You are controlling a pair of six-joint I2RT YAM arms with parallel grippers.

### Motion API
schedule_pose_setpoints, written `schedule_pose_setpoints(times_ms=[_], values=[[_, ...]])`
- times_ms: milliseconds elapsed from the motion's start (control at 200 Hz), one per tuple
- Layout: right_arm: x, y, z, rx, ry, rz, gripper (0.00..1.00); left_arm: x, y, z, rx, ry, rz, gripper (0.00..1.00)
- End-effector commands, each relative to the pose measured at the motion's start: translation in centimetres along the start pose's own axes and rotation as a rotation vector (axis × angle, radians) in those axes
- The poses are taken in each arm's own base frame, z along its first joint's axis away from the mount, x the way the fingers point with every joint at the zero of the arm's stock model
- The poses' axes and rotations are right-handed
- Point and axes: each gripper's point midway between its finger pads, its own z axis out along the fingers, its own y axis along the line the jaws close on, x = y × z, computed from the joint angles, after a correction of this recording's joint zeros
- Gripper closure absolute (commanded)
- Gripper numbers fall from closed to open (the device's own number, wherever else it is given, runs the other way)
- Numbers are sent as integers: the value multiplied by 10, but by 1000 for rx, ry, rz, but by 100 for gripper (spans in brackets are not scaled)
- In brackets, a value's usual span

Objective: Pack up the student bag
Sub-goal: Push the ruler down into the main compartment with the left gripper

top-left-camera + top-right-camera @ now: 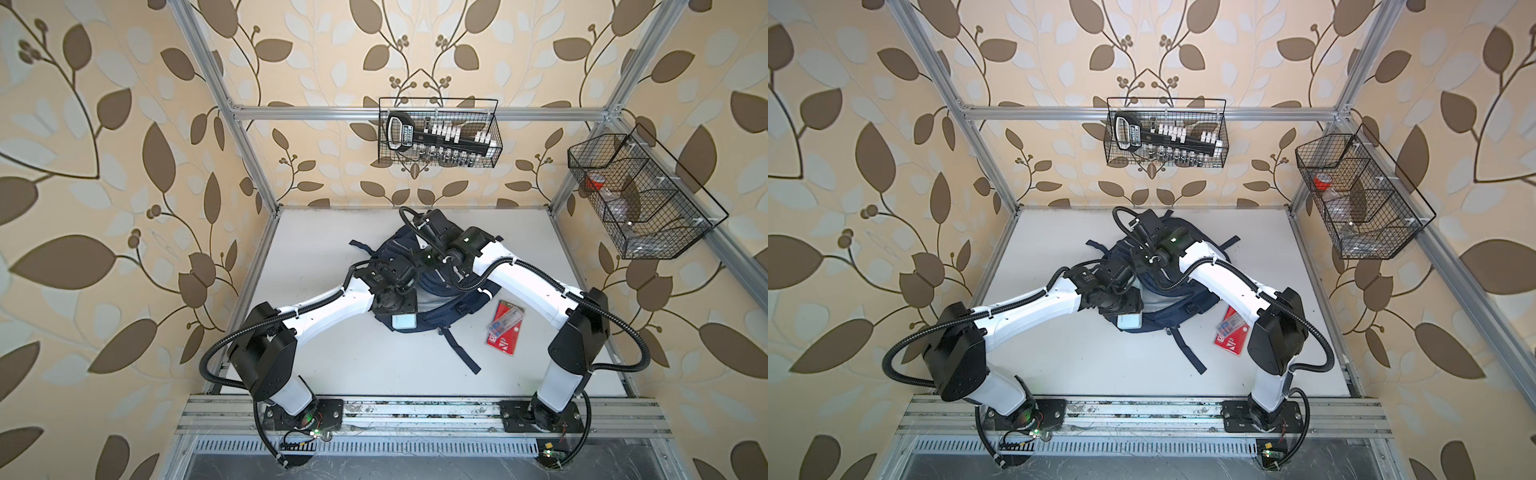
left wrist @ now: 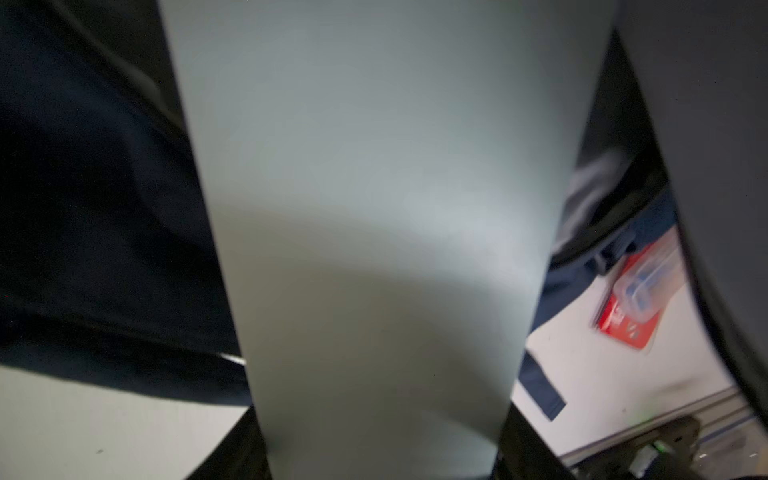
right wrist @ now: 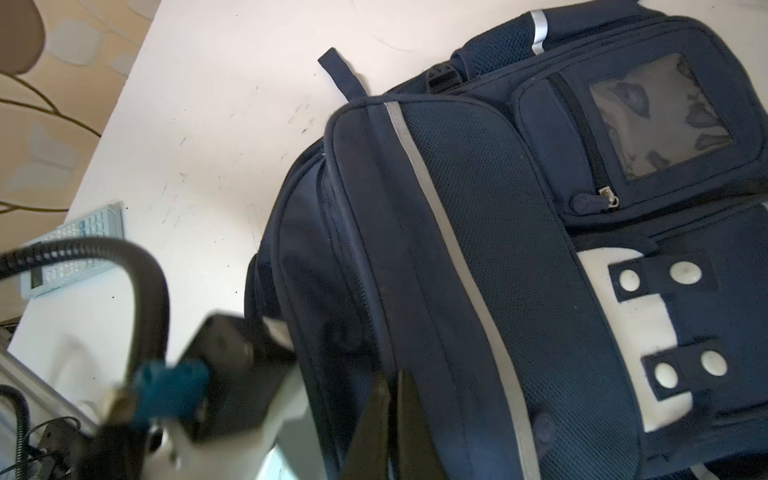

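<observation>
The student bag (image 1: 440,318) (image 1: 1167,320) (image 3: 457,249), navy with pale stripes and a white patch, lies in the middle of the white table, its grey lining showing at the front. My left gripper (image 1: 399,309) (image 2: 380,457) is shut on a pale grey-green box (image 2: 374,208) (image 1: 404,322) at the bag's front edge. The box stands between dark bag fabric (image 2: 83,208) and the lining. My right gripper (image 3: 392,395) (image 1: 428,249) is shut, its tips pressed against the bag's dark fabric near a zip. I cannot tell whether it pinches any fabric.
A red pack (image 1: 505,332) (image 2: 623,328) with a clear case on it lies right of the bag. A pale calculator (image 3: 72,249) lies near the table's edge. A bag strap (image 1: 461,349) trails forward. Wire baskets hang on the back wall (image 1: 438,133) and the right wall (image 1: 640,195).
</observation>
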Motion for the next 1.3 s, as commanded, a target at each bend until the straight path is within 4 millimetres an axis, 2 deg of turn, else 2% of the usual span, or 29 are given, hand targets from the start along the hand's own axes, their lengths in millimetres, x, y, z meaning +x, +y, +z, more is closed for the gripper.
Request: schedule_pose_setpoints(times_ms=[0, 85, 165, 220, 280, 320, 340, 415, 540, 675, 785, 955, 970, 990, 1090, 1135, 1165, 1210, 1275, 1295], values=[[1, 43, -32, -160, -39, 22, 100, -60, -49, 0, 190, -147, -82, 100], [6, 45, -32, -175, -34, 41, 100, -73, -72, 8, 254, -142, -102, 100], [9, 44, -32, -175, -32, 55, 100, -81, -81, 20, 279, -143, -144, 100], [11, 42, -32, -168, -32, 59, 100, -83, -81, 28, 281, -145, -167, 71], [13, 39, -31, -157, -34, 60, 100, -85, -80, 31, 266, -146, -180, 49], [14, 36, -31, -149, -35, 59, 100, -85, -79, 31, 263, -148, -185, 16], [14, 34, -31, -144, -38, 61, 100, -84, -78, 31, 261, -148, -184, 3], [15, 25, -28, -131, -35, 75, 100, -80, -70, 27, 231, -151, -182, 1], [14, 15, -28, -134, -42, 94, 100, -73, -54, 16, 199, -173, -196, 1], [15, 14, -27, -143, -42, 97, 100, -66, -46, 3, 215, -185, -257, 1], [18, 14, -26, -147, -39, 99, 100, -51, -35, -2, 244, -169, -352, 2], [15, 8, -26, -146, -43, 107, 100, -16, -8, -8, 219, -125, -378, 29], [15, 8, -25, -147, -43, 107, 100, -15, -9, -17, 233, -137, -373, 31], [15, 8, -24, -146, -41, 108, 100, -12, -6, -20, 226, -135, -367, 34], [14, 7, -19, -146, -36, 106, 100, 9, 6, -32, 191, -114, -313, 38], [14, 8, -17, -147, -32, 105, 100, 20, 10, -37, 176, -104, -286, 43], [14, 9, -16, -152, -28, 105, 100, 26, 12, -41, 175, -102, -268, 51], [13, 11, -15, -160, -28, 108, 100, 38, 15, -44, 183, -96, -239, 74], [13, 14, -14, -175, -26, 113, 100, 52, 18, -43, 199, -82, -219, 98], [13, 14, -14, -179, -25, 115, 100, 57, 21, -40, 197, -70, -225, 100]])
